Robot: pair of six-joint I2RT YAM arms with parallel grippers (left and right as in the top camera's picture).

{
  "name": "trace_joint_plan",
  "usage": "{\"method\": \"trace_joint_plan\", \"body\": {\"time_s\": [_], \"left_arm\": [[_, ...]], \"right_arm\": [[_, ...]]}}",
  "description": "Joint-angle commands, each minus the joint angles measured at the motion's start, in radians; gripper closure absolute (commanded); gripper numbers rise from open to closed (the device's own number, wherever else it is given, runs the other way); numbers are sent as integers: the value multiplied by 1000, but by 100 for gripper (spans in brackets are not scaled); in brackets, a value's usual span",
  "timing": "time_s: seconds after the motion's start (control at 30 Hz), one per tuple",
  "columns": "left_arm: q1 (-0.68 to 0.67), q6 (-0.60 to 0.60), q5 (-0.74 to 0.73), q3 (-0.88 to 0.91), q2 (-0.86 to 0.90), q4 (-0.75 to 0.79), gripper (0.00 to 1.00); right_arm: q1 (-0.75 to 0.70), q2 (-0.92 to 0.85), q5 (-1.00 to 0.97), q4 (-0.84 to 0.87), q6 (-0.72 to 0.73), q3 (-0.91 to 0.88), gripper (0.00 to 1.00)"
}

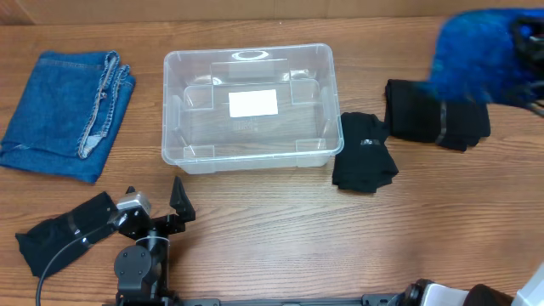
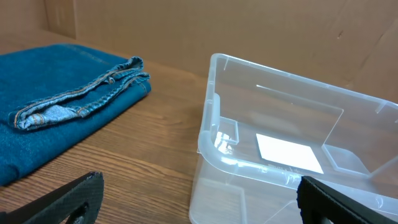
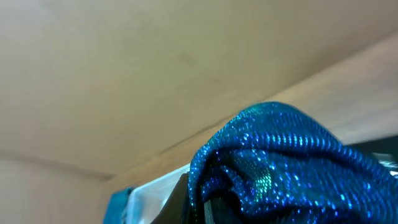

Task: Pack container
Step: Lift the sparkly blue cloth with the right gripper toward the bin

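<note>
The bin (image 1: 246, 106) sat in the middle, open and empty, so nothing was packed yet. The left gripper (image 1: 155, 197) hung low at the near edge, fingers spread wide and holding nothing. It faced the bin's corner and the jeans (image 1: 68, 115), probably parked ready for them. At the far right, a blue sequined cloth (image 1: 476, 55) smothered the right gripper (image 1: 527, 42) and was raised off the table (image 1: 280, 221) — likely the first item in. Its fingers were shut on the cloth. One black garment (image 1: 364, 153) lay just beside the bin, with another (image 1: 435, 115) further right — presumably queued for packing.
</note>
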State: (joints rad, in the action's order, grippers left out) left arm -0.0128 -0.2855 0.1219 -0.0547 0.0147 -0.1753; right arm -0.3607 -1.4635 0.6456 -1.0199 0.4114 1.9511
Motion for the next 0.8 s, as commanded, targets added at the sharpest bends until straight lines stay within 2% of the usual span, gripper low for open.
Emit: {"method": "trace_joint_plan", "body": {"time_s": [0.0, 0.2, 0.43, 0.77], "left_arm": [[6, 12, 16, 3, -10, 3, 0], [6, 12, 16, 3, -10, 3, 0], [6, 12, 16, 3, -10, 3, 0], [6, 12, 16, 3, -10, 3, 0]], "right_arm": [[145, 14, -25, 56, 93, 31, 96], [436, -7, -275, 115, 171, 31, 96], [688, -161, -437, 170, 251, 31, 96], [819, -342, -474, 235, 306, 31, 96]]}}
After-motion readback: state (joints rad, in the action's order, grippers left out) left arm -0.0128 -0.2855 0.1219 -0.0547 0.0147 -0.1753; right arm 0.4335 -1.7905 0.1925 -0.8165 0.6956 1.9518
